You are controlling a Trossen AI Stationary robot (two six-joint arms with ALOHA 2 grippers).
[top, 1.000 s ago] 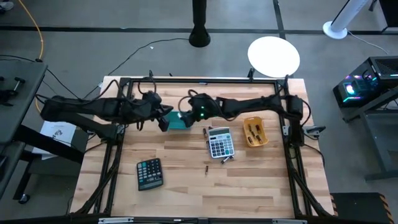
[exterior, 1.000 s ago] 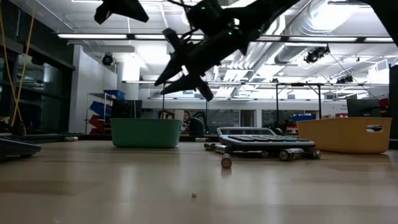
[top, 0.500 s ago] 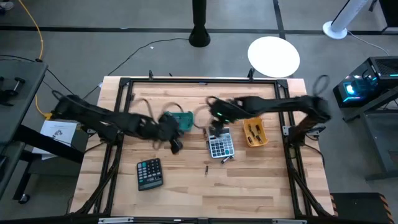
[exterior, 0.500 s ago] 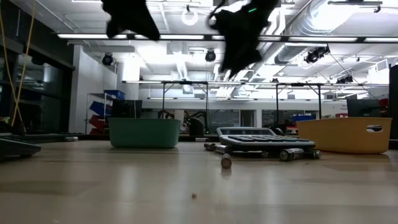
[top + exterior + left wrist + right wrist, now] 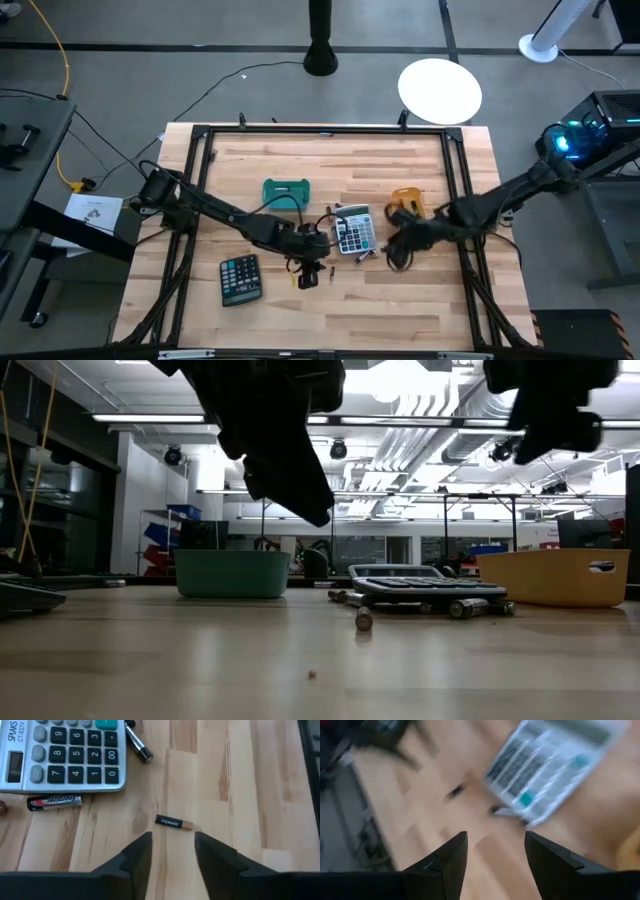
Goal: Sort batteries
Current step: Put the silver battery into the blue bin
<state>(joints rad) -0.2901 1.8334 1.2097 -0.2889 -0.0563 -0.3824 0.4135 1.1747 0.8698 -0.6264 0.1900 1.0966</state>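
Note:
Several small batteries lie on the wooden table around the grey calculator (image 5: 352,230). One black-and-copper battery (image 5: 174,822) lies alone just ahead of my left gripper (image 5: 172,855), which hovers open above the wood (image 5: 305,277). A red-and-black battery (image 5: 54,801) rests against the calculator's left edge, and two more batteries (image 5: 137,747) lie by its corner. My right gripper (image 5: 495,855) hangs open near the yellow tray (image 5: 405,205), right of the calculator (image 5: 393,250). The teal tray (image 5: 287,190) stands farther back.
A dark calculator (image 5: 240,278) lies toward the near left. A black frame (image 5: 200,130) borders the table. In the low view the teal tray (image 5: 233,573) and the yellow tray (image 5: 555,577) flank the grey calculator (image 5: 420,585), and one battery (image 5: 364,620) lies in front of it.
My left gripper has swung from beside the teal tray toward the table's near edge and right, ending over the lone battery. My right gripper has gone from above the teal tray toward the table's right edge, past the grey calculator, to the near side of the yellow tray.

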